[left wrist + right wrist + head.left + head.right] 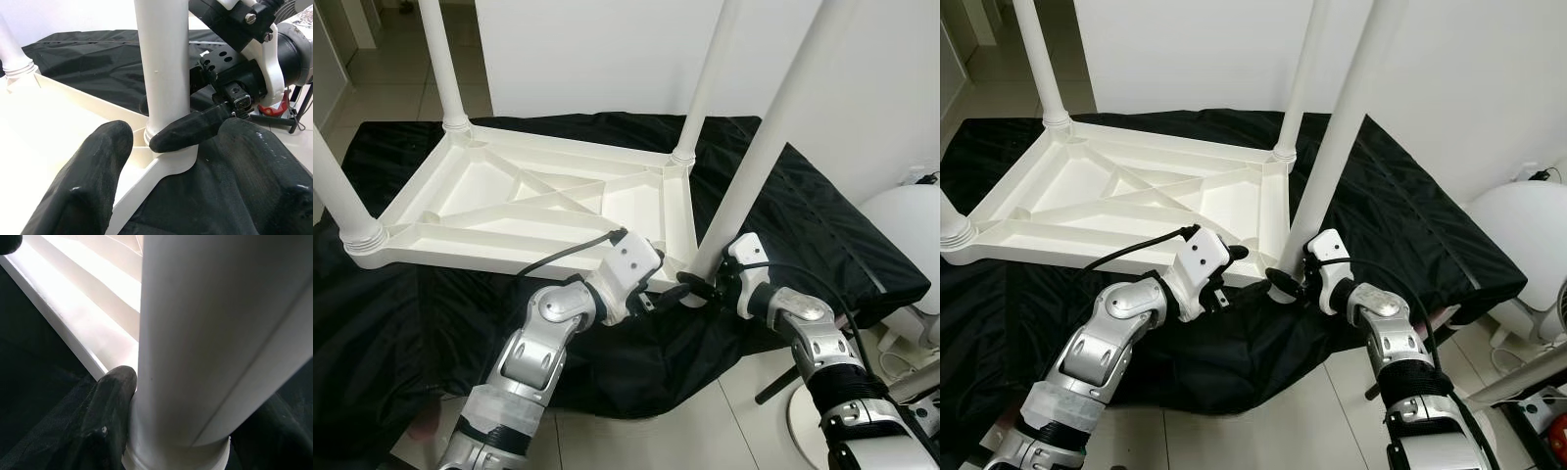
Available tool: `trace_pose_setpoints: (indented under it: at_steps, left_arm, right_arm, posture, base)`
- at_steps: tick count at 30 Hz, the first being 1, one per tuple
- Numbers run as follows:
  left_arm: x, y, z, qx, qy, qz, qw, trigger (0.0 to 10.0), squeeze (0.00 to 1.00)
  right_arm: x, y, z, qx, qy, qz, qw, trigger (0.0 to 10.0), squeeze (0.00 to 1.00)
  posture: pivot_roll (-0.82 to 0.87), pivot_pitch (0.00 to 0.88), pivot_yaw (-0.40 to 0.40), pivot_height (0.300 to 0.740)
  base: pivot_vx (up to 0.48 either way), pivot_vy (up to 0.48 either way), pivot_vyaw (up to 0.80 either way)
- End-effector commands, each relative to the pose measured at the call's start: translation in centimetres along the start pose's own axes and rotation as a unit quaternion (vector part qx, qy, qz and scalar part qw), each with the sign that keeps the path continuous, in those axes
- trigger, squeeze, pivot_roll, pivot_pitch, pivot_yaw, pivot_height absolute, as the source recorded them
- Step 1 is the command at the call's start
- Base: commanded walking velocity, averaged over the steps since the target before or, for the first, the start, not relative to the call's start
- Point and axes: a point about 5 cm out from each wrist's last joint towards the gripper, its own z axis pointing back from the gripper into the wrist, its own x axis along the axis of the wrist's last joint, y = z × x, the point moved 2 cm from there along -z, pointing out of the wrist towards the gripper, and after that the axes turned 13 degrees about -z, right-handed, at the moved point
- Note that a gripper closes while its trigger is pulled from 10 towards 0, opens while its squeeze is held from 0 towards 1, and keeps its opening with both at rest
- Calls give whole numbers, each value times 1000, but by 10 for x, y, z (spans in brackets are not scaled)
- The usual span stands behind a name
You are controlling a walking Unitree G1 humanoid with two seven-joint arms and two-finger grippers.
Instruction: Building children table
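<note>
At lower centre, the right pincer [697, 291] is clamped on the last leg [773, 137], twisting it into the upside-down table [524, 211]. The left pincer [651, 299], fingers apart, waits beside the corner.

A black cloth [822, 225] is covering a low surface above the tiled floor [705, 431]; a white upturned children table [529, 211] is lying on it, just beyond the jaws.

I find nothing to read here: no words, labels, brands or numbers on the white table [524, 211] in front of my claws, on the leg [161, 68] my right claw [697, 290] grips, or on the black cloth [803, 215] underneath.
</note>
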Motion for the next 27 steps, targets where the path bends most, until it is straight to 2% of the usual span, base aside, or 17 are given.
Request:
trace_pose_setpoints:
  at_steps: [1, 6, 7, 8, 9, 13, 16, 20, 21, 23, 25, 26, 27]
  left_arm:
    - [-1, 5, -1, 46, 12, -3, 999, 10000, 0]
    - [-1, 4, -1, 38, 11, -9, 999, 10000, 0]
    - [-1, 4, -2, 36, 10, -11, 999, 10000, 0]
    - [-1, 4, -2, 36, 10, -11, 999, 10000, 0]
    - [0, 4, -3, 34, 8, -13, 999, 10000, 0]
    - [-3, 0, -7, 23, 7, -11, 1000, 10000, 0]
    - [-10, -8, -10, 19, 10, 1, 1000, 10000, 0]
    - [-9, -9, -11, 20, 5, 7, 1000, 10000, 0]
    - [-9, -9, -13, 21, 5, 7, 1000, 10000, 0]
    - [-9, -9, -13, 21, 5, 7, 1000, 10000, 0]
    - [-11, -6, -16, 27, 8, 5, 1000, 10000, 0]
    - [-11, -6, -16, 27, 8, 5, 1000, 10000, 0]
    - [-12, -4, -17, 31, 11, 2, 999, 10000, 0]
  right_arm:
    - [-11, 2, 1, 14, 22, -7, 1000, 0, 0]
    - [-12, 2, 3, 8, 13, -16, 1000, 0, 0]
    - [-13, 2, 4, 1, 8, -17, 1000, 5490, 0]
    - [-13, 2, 4, 1, 8, -17, 1000, 5490, 0]
    - [-13, 1, 4, -4, 3, -21, 1000, 10000, 0]
    - [-12, -8, 5, -75, -15, -48, 996, 10000, 0]
    - [-11, -14, 7, -162, -41, -84, 982, 10000, 0]
    - [-11, -13, 7, -189, -49, -99, 976, 10000, 0]
    - [-12, -12, 6, -214, -58, -115, 968, 10000, 0]
    - [-12, -12, 6, -214, -58, -115, 968, 10000, 0]
    - [-13, -4, 4, -268, -77, -144, 949, 10000, 0]
    - [-13, -4, 4, -268, -77, -144, 949, 10000, 0]
    - [-14, 0, 2, -290, -84, -156, 940, 10000, 0]
  posture:
    - [0, 0, -82, 740]
    - [-4, 10, -84, 740]
    - [-4, 10, -84, 740]
    - [-4, 10, -84, 740]
    - [-7, 14, -85, 740]
    - [-39, 23, -86, 740]
    - [-65, 21, -83, 740]
    - [-79, 18, -79, 740]
    - [-90, 16, -74, 740]
    - [-90, 16, -74, 740]
    - [-108, 5, -54, 740]
    - [-108, 5, -54, 740]
    - [-108, 5, -54, 740]
  base:
    - [0, 0, 0]
    - [0, 0, 0]
    - [0, 0, 0]
    - [0, 0, 0]
    - [0, 0, 0]
    - [0, 0, 0]
    - [0, 0, 0]
    - [0, 0, 0]
    - [0, 0, 0]
    - [0, 0, 0]
    - [0, 0, 0]
    - [0, 0, 0]
    - [0, 0, 0]
